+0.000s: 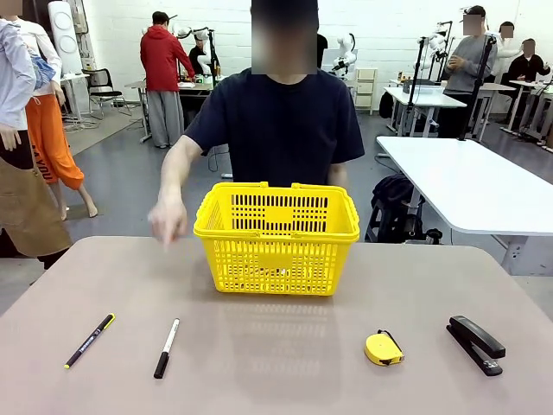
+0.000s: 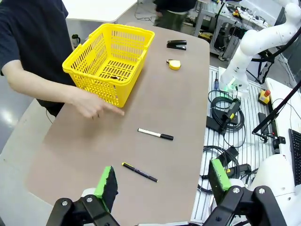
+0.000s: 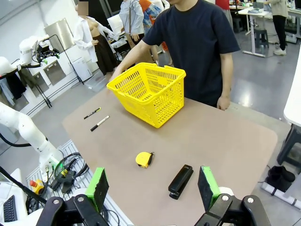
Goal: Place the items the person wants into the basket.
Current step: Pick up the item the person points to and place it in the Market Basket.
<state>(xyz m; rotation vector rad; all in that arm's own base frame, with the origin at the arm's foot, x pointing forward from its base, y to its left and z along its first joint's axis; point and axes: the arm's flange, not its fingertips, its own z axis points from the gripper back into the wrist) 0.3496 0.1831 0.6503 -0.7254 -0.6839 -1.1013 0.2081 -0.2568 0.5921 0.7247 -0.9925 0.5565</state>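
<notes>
**Basket and surroundings.** A yellow lattice-sided basket (image 1: pixel 276 259) stands upright at the middle of the table (image 1: pixel 276 385), toward its far edge, with its handles down along the rim. In the left wrist view a small dark thing lies on the basket's floor, too small to identify.

**Person.** A person (image 1: pixel 276 130) in a dark navy T-shirt stands at the far edge, directly behind the basket. One hand (image 1: pixel 167 220), blurred, reaches over the far edge just beside the basket's left wall, a finger pointing down at the tabletop. Whether it touches the surface cannot be told. The other hand (image 3: pixel 223 102) hangs at the far edge, apart from the basket.

**Near edge, toward the left corner.**
- The marker (image 1: pixel 167 347) has a white barrel, with its black cap toward the near edge.
- Farther left lies a thin black pen (image 1: pixel 89 340) with a yellow tip, apart from the marker and roughly parallel to it.
- Print on the pen's barrel is too small to read.

**Near edge, toward the right corner.**
- A round yellow tape measure (image 1: pixel 383 348) lies flat.
- Beyond it, nearer the right edge, is a black stapler (image 1: pixel 475 344), apart from the tape measure.

**Grippers.**
- The left gripper (image 2: pixel 162 178) is raised outside the table's near edge, its green pads wide apart with nothing between them.
- The right gripper (image 3: pixel 152 186) is raised outside the same edge, near the stapler, its pads likewise wide apart and empty.
</notes>
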